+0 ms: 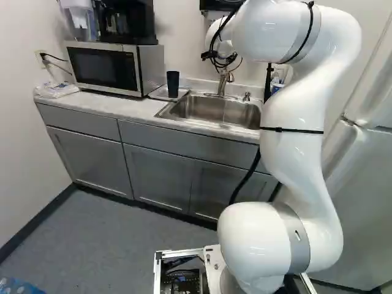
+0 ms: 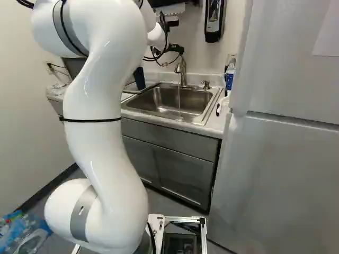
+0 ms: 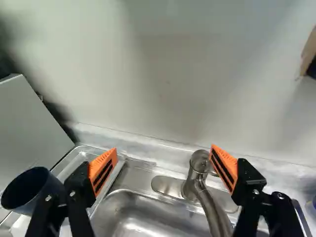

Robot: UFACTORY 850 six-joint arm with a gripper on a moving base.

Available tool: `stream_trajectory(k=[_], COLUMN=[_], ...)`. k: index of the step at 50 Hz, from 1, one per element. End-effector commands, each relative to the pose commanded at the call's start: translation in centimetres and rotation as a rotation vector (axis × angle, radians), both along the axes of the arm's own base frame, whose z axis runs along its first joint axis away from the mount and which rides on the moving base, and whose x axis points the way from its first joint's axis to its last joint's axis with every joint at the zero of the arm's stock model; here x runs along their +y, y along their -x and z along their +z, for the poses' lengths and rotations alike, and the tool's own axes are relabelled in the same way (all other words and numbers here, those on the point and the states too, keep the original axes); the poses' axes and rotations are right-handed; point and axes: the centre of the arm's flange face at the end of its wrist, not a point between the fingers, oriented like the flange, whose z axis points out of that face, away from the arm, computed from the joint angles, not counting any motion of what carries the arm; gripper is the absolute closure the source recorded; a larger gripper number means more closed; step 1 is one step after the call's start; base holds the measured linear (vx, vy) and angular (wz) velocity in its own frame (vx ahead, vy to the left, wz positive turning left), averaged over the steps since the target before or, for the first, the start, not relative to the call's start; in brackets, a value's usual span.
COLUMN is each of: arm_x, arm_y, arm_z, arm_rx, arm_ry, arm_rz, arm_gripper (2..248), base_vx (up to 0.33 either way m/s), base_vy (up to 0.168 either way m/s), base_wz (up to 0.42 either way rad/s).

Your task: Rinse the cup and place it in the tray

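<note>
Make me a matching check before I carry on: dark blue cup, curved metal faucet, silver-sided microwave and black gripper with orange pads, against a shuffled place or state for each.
1. Cup
2. Faucet
3. Microwave
4. Gripper

A. Beneath the black coffee maker
B. Open, its fingers apart
C. On the tray between microwave and sink
D. At the back of the steel sink, by the wall

Pairs: 1-C, 2-D, 3-A, 4-B

Grey cabinets (image 1: 156,174) line a pale wall (image 1: 180,49) — refrigerator (image 2: 286,153) beside, blue-grey floor (image 1: 116,236) below.
</note>
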Motion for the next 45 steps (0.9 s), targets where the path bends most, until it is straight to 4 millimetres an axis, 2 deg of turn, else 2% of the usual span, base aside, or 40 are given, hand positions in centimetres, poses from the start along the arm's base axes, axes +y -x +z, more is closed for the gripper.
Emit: stream_trajectory(k=[28, 45], arm_x=[-0.1, -1.6], arm_y=[1.6, 3.9], arm_z=[0.1, 0.3], arm_rx=[0.022, 0.033], arm_ry=[-0.002, -0.003], arm_rz=[-0.003, -0.028], arm_gripper=[3, 3], base_vx=[0.0, 0.0], base_vy=[0.0, 0.0], base_wz=[0.0, 0.0])
